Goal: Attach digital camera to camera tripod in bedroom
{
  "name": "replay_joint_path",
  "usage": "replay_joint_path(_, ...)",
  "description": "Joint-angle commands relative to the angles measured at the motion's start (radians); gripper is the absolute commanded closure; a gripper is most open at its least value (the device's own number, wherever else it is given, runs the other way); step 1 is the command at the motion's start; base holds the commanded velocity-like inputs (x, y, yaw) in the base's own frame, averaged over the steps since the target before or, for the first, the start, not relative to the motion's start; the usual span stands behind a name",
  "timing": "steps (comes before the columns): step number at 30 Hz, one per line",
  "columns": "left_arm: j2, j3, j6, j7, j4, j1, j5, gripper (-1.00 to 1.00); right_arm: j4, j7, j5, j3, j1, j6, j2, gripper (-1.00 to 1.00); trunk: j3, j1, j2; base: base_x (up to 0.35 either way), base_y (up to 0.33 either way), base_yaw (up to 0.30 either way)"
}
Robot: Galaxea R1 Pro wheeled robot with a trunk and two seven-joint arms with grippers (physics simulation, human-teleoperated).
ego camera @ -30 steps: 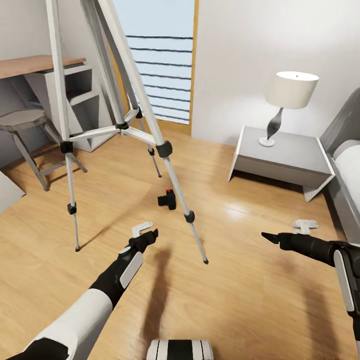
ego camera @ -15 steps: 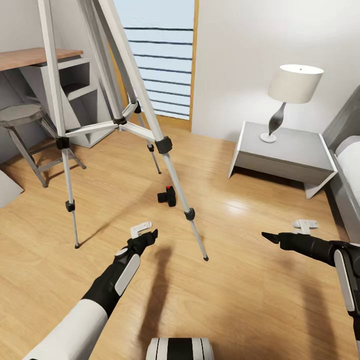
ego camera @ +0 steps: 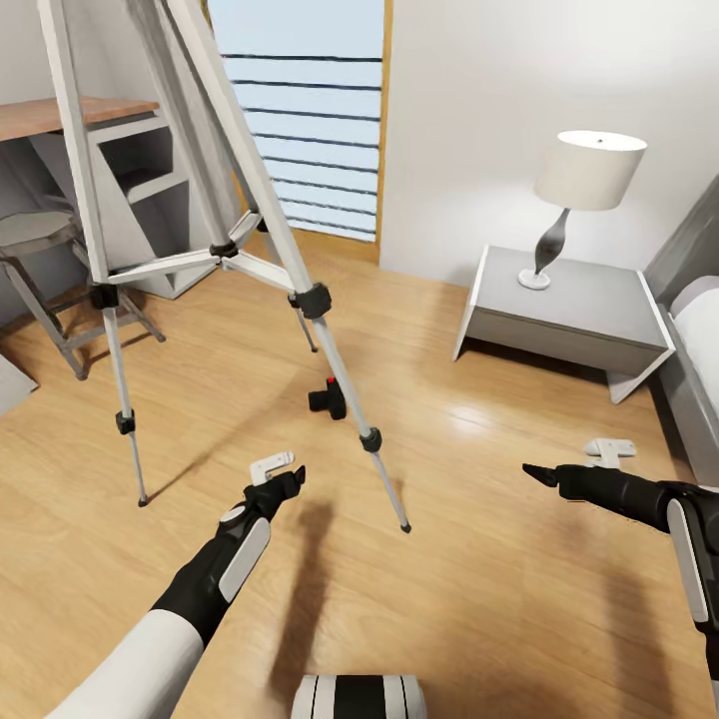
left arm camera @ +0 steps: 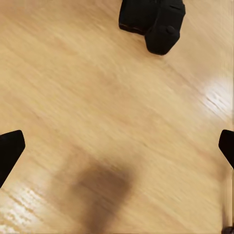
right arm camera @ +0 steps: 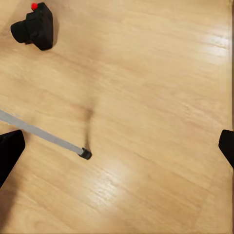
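- Left gripper (left arm camera: 117, 146): jaws wide, holding nothing, hovering above the floor (ego camera: 479, 559), near side of the camera (ego camera: 331, 399).
- Right gripper (right arm camera: 117, 146): jaws wide, empty, well right of the camera.
- Camera: small, black, red button on top, lying on the floor between the tripod (ego camera: 225, 250) legs, just beside the front one.
- Nightstand (ego camera: 569, 315) and lamp (ego camera: 584, 195) stand far right.

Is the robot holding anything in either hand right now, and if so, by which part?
Nothing is held. Both the left hand and the right hand are open and empty above the floor. The camera lies on the floor beside a tripod leg, untouched.
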Motion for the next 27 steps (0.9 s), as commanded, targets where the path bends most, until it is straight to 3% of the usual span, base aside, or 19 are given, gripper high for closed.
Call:
replay_joint_path(1,0.002,-0.003,0.002,0.008,-0.001,0.001,0.009,-1.0,0.0,0.005,0.003,-0.001,-0.001,0.004,0.0,-1.0,-0.001,0.0,0.0,0.248,-0.133,0.0)
replay_joint_path(15,0.016,-0.003,-0.003,0.008,0.01,0.006,0.009,-1.0,0.0,0.006,0.003,-0.001,0.001,-0.016,0.001,-1.0,-0.001,0.0,0.0,0.296,-0.128,0.0)
replay_joint_path(22,0.028,-0.001,-0.006,0.007,0.012,0.009,0.011,-1.0,0.0,0.006,0.003,0.0,0.002,-0.017,0.001,-1.0,-0.001,0.0,0.0,0.303,0.022,0.0)
replay_joint_path(27,0.036,0.003,-0.05,0.008,0.012,0.02,0.014,-1.0,0.0,0.005,0.003,0.0,0.003,-0.017,0.001,-1.0,-0.001,0.0,0.0,0.131,0.038,0.0)
